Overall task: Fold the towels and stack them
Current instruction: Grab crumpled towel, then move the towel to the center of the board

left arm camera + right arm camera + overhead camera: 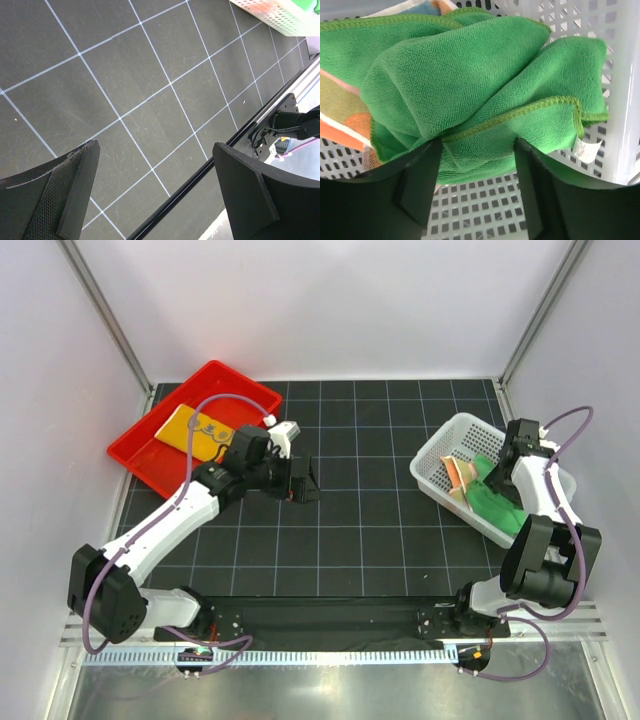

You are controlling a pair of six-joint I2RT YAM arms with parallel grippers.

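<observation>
Green towel [470, 90], yellow-orange towel [200, 430], seemingly pastel-striped towel [460, 475], red tray [140, 455].

From overhead at the near edge, looks down over the whole table [360, 530]. From left wrist, slants close over it, catching the basket [270, 15] corner also seen overhead. From right wrist, point-blank inside that basket, on the green towel [470, 85].

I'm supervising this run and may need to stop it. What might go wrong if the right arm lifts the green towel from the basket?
1. The green towel lies bunched against the striped towel; lifting may drag both out.
2. The right gripper straddles a crumpled fold, not a corner, so the cloth may come out wadded and hard to fold.
3. Its fingers sit close to the basket wall and could snag it.
</observation>
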